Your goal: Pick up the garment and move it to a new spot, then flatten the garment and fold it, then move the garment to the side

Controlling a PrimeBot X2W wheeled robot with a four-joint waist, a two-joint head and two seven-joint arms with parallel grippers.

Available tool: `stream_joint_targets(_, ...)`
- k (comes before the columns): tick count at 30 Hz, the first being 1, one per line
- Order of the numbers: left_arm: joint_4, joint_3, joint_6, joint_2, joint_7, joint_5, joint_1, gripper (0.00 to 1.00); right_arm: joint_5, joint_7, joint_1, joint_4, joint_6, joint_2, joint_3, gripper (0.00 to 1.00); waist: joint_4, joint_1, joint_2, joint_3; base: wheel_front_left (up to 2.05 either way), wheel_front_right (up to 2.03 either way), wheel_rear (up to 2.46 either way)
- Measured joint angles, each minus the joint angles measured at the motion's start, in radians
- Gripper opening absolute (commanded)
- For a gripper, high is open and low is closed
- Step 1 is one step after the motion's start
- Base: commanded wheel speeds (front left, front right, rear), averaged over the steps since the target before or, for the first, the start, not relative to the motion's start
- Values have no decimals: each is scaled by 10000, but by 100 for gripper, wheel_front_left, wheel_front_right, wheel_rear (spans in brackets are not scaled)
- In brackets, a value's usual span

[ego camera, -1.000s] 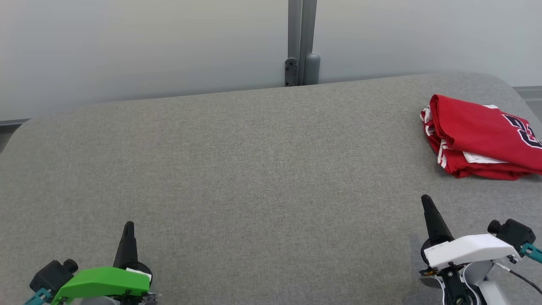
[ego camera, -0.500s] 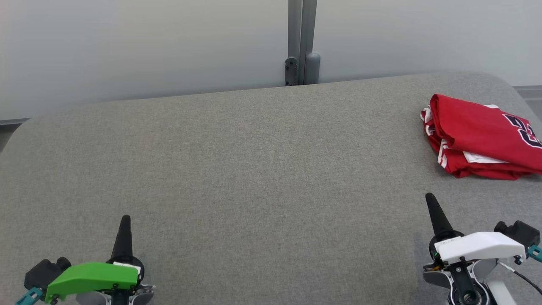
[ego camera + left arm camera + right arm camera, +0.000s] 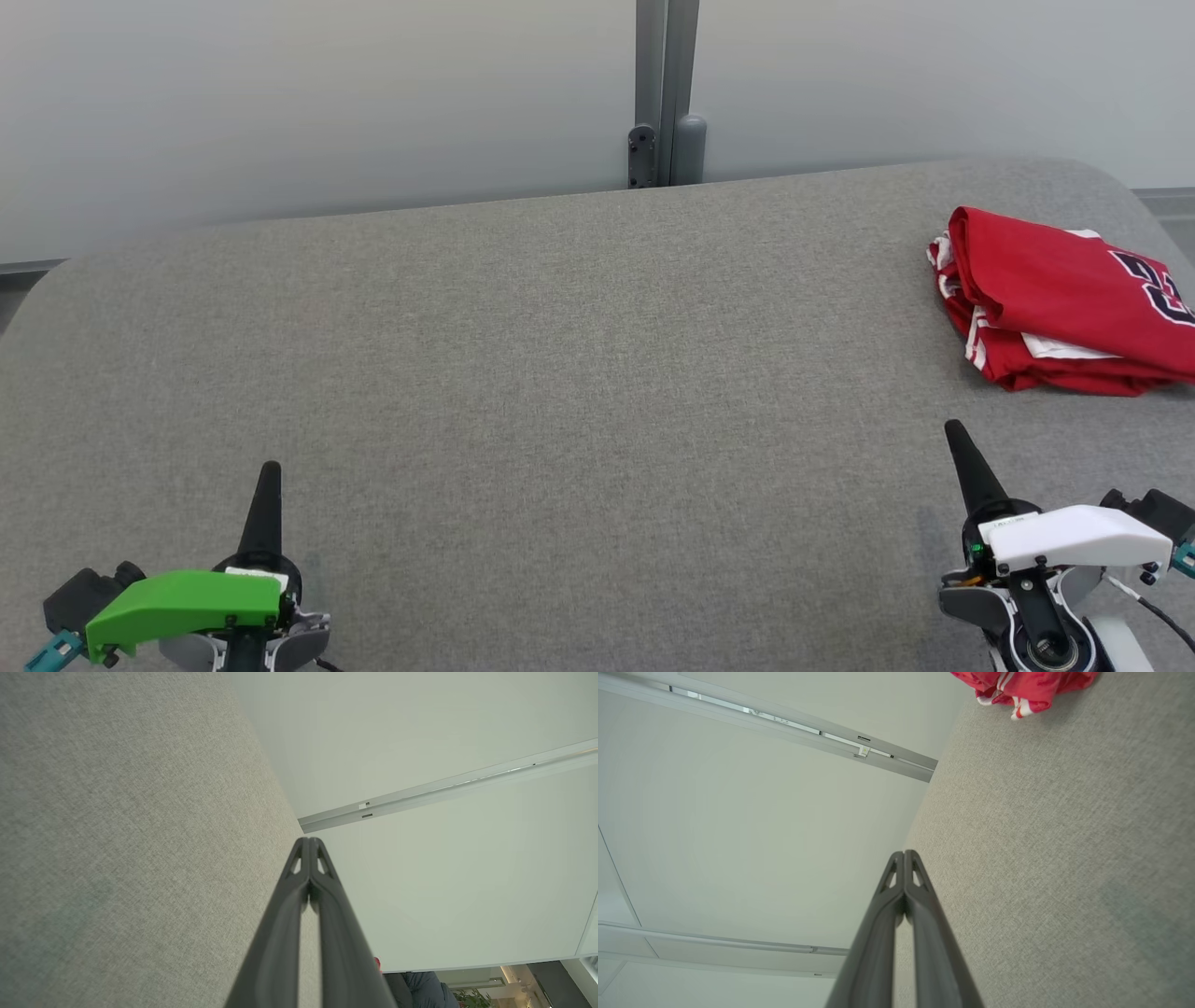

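The left hand [image 3: 269, 469] and right hand [image 3: 953, 431] are pinched shut, empty; the jersey [image 3: 1055, 299] looks soft, light, best pinched at its folded edge.

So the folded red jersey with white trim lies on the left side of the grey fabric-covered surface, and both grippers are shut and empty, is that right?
Not quite: the folded red jersey lies on the right side of the grey fabric-covered surface, as the head view shows. The left gripper and right gripper are indeed shut and empty.
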Motion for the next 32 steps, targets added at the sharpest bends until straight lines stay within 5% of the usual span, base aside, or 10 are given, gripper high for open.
stream_joint_targets(32, 31, 439, -311, -13, 658, -2251, -326, 0, 2476, 656, -157, 10, 0, 12, -458, 0, 7, 0, 0, 38, 0, 0, 0)
